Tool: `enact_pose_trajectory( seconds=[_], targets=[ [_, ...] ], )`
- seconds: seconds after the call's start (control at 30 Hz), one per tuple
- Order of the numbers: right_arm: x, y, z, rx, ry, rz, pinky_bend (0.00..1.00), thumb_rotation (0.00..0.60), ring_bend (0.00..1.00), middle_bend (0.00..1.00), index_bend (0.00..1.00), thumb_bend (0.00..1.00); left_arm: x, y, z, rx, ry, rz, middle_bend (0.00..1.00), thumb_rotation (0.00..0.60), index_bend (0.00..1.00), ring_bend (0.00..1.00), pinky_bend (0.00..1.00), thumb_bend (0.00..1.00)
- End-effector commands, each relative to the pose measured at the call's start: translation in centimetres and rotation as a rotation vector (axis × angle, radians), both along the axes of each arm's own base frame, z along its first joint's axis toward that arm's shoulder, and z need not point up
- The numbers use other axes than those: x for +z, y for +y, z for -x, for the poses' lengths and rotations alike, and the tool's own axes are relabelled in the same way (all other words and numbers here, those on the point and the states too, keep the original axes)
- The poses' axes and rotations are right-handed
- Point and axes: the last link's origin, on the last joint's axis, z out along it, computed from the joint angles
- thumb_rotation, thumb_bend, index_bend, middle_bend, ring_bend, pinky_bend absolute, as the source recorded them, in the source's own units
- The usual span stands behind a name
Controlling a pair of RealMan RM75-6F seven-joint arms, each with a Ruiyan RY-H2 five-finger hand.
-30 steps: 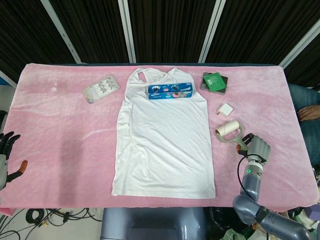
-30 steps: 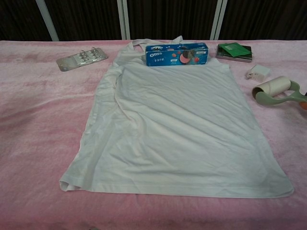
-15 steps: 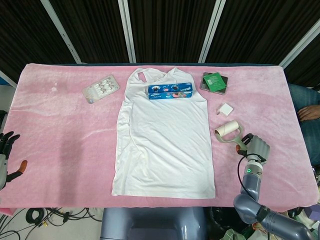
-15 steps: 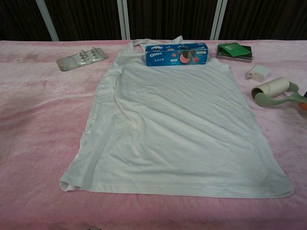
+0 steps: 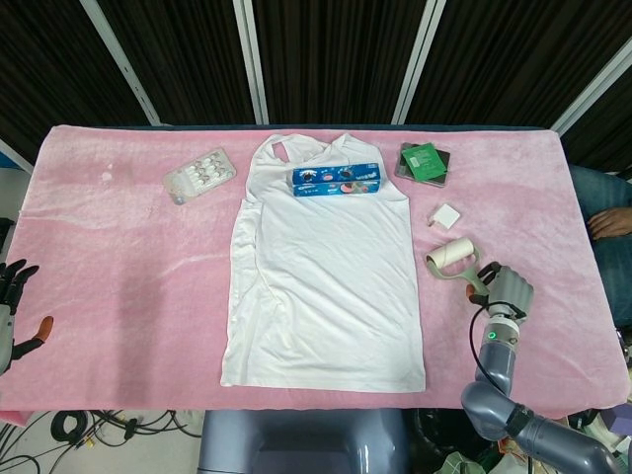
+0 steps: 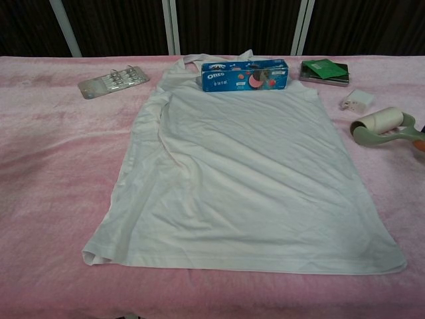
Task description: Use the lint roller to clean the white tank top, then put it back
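The white tank top [image 5: 326, 276] [image 6: 246, 179] lies flat on the pink cloth, neck towards the far side. The lint roller [image 5: 450, 257] [image 6: 378, 124] lies on the cloth just right of the top's hem side, its paper roll pointing at the shirt. My right hand [image 5: 505, 290] has its fingers curled around the roller's green handle [image 6: 406, 133] at the right edge. My left hand [image 5: 12, 306] stays at the far left edge, off the cloth, fingers apart and holding nothing.
A blue Oreo box [image 5: 336, 180] [image 6: 244, 74] lies across the top's chest. A blister pack [image 5: 199, 175] sits to the left. A green-topped dark case [image 5: 425, 161] and a small white plug [image 5: 445, 215] lie to the right, near the roller.
The lint roller has hardly moved in my right hand. The left hand has not moved.
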Motion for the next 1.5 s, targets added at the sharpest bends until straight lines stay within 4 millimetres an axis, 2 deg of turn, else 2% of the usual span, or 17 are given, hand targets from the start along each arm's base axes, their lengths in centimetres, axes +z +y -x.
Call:
enact_pose_trajectory(
  seconds=[0.03, 0.57, 0.87, 1.07, 1.17, 1.5],
  targets=[
    [0.5, -0.1, -0.3, 0.017, -0.030, 0.016, 0.43, 0.600, 0.60, 0.64, 0.81, 0.52, 0.0, 0.0, 0.0, 0.000, -0.001, 0.001, 0.09, 0.600, 0.15, 0.03, 0.00, 0.32],
    [4.9, 0.4, -2.2, 0.137, -0.137, 0.059, 0.44, 0.600, 0.60, 0.65, 0.81, 0.52, 0.0, -0.1, 0.0, 0.003, -0.002, 0.001, 0.09, 0.600, 0.15, 0.04, 0.00, 0.32],
    [7.2, 0.6, -4.6, 0.287, -0.043, -0.050, 0.44, 0.600, 0.60, 0.65, 0.81, 0.52, 0.0, -0.1, -0.1, 0.000, -0.003, 0.000, 0.09, 0.600, 0.15, 0.04, 0.00, 0.32],
    [7.0, 0.6, -5.9, 0.335, 0.030, -0.163, 0.44, 0.600, 0.60, 0.65, 0.82, 0.52, 0.0, -0.1, 0.0, 0.002, -0.006, -0.003, 0.09, 0.600, 0.15, 0.04, 0.00, 0.32],
    [6.7, 0.6, -6.7, 0.326, 0.009, -0.177, 0.44, 0.600, 0.61, 0.65, 0.82, 0.52, 0.0, -0.1, -0.1, 0.002, -0.007, -0.004, 0.09, 0.600, 0.15, 0.04, 0.00, 0.32],
    [4.6, 0.7, -8.0, 0.307, -0.016, -0.281, 0.44, 0.600, 0.61, 0.65, 0.82, 0.52, 0.0, -0.1, -0.1, 0.001, -0.006, -0.003, 0.09, 0.600, 0.15, 0.04, 0.00, 0.32]
  ],
)
